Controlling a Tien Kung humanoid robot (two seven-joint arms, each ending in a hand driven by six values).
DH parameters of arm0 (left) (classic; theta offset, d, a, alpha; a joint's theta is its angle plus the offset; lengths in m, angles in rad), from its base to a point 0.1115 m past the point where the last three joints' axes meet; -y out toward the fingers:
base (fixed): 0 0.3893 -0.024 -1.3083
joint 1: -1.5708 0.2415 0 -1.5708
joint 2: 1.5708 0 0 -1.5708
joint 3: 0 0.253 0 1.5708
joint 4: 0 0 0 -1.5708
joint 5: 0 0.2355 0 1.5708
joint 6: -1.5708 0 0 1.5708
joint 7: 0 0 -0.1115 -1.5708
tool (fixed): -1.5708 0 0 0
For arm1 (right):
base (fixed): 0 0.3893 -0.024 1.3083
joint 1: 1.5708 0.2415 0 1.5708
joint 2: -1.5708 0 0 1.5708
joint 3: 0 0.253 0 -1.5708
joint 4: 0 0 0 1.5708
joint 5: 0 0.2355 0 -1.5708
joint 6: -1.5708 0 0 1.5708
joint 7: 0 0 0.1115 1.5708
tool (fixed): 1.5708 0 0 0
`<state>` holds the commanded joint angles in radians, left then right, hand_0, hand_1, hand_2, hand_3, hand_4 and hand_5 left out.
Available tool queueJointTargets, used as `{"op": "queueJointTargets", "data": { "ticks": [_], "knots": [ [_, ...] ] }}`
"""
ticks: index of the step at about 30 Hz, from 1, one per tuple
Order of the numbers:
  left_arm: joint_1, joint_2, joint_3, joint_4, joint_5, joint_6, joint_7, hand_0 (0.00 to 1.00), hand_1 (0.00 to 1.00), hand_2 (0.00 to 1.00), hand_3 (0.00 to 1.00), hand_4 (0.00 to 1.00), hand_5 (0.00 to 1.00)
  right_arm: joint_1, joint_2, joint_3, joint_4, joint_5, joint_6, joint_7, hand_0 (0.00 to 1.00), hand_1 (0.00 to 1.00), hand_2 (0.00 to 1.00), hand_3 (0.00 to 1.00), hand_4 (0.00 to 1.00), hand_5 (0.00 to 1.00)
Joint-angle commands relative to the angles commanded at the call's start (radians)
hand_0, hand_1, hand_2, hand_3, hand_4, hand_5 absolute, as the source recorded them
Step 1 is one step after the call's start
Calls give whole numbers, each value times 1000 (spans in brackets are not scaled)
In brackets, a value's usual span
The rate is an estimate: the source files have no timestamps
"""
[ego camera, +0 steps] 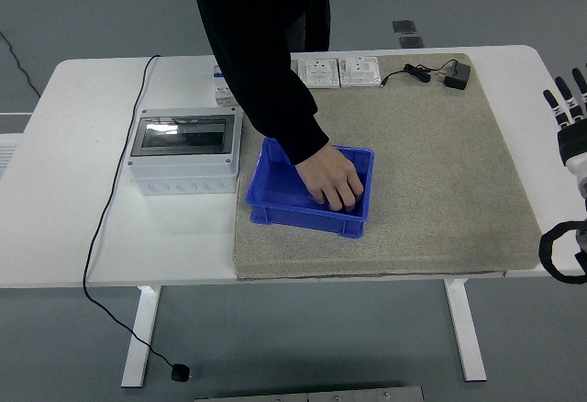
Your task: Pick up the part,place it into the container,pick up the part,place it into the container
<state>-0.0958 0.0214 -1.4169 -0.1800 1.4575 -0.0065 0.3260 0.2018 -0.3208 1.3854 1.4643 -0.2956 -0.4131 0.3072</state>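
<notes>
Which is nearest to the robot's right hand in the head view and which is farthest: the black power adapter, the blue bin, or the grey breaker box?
Counting from the right hand at the picture's right edge:
1. Black power adapter, far right corner of the grey mat.
2. Blue bin, left side of the mat, with a person's hand reaching into it.
3. Grey breaker box, left of the mat on the white table.

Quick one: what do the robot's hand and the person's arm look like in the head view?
The right hand at the right edge has black fingers with pale segment markings, a white wrist section and a black cable loop below it. The person's arm wears a long black sleeve. No left robot hand shows.
</notes>
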Motion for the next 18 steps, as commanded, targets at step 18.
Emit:
{"op": "queueJointTargets", "data": {
  "ticks": [18],
  "knots": [
    [1, -1, 18, 0, -17, 13, -19, 728, 587, 748, 615, 613, 597, -23, 29, -90, -134, -101, 108, -16, 755, 743, 769, 719, 998, 998]
  ]
}}
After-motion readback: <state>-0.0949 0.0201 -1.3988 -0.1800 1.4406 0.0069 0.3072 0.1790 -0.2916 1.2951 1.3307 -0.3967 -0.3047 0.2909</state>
